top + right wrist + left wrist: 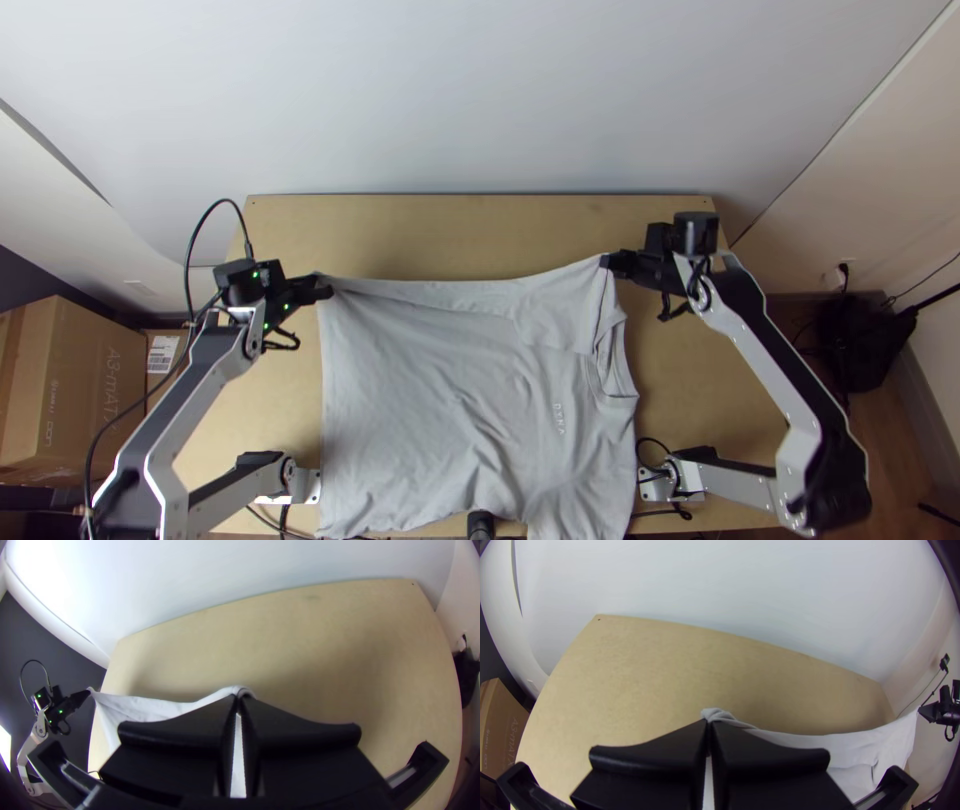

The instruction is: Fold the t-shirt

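"If you start at the left edge, what do you see?"

"A cardboard box (75, 400), standing beside the table (450, 235). Next comes the left gripper (325, 290), up over the table's far half."

"Is it holding anything?"

"Yes, its fingers are pinched together on a far corner of the t-shirt (440, 400), at the hem end. A small tuft of cloth pokes out past the tips in its wrist view."

"And the shirt itself?"

"It fills the middle, grey and opened out broadly, down to the table's near edge. It's rumpled, with soft creases running through the body. The far edge dips a little between the two grippers."

"Where's the neck?"

"Toward the right side, the collar (618, 385) facing right, with small pale lettering (559, 418) to its left."

"Then the right gripper (610, 263)?"

"Closed on the other far corner, up beyond the collar. I can't tell whether that bit is sleeve or shoulder. Past it, a black bag (862, 340) sits on the floor."
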You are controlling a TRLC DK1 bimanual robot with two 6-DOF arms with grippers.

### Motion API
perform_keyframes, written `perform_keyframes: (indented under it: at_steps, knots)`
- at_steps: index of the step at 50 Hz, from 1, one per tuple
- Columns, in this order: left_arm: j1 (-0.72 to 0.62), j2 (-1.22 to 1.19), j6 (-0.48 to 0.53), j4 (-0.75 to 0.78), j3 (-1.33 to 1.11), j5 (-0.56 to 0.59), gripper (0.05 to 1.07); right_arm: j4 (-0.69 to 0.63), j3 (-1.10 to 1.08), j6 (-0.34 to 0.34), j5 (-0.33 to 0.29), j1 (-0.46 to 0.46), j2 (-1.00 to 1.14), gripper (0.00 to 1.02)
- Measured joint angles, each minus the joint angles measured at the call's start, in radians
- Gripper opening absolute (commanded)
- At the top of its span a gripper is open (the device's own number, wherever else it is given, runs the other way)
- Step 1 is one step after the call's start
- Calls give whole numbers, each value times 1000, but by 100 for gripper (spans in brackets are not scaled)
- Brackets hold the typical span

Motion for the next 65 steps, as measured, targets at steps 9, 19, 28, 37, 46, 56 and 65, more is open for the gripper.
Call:
perform_keyframes:
  at_steps: [9,19,28,37,46,56,65]
  knots:
    - [21,203,32,10,116,11,8,0,148,-3,0,-16,176,2]
    - [49,355,42,-3,259,30,8,0,331,-3,6,-26,362,2]
    - [50,473,42,-74,457,37,8,-23,472,-3,31,-53,539,2]
    - [42,601,40,-166,652,40,8,-100,676,-2,31,-74,692,2]
    - [20,698,30,-268,788,40,8,-176,870,6,38,-90,811,2]
    - [-8,753,30,-380,889,40,8,-328,1033,40,46,-97,908,2]
    - [-9,753,25,-476,935,40,8,-475,1067,59,49,-101,923,2]
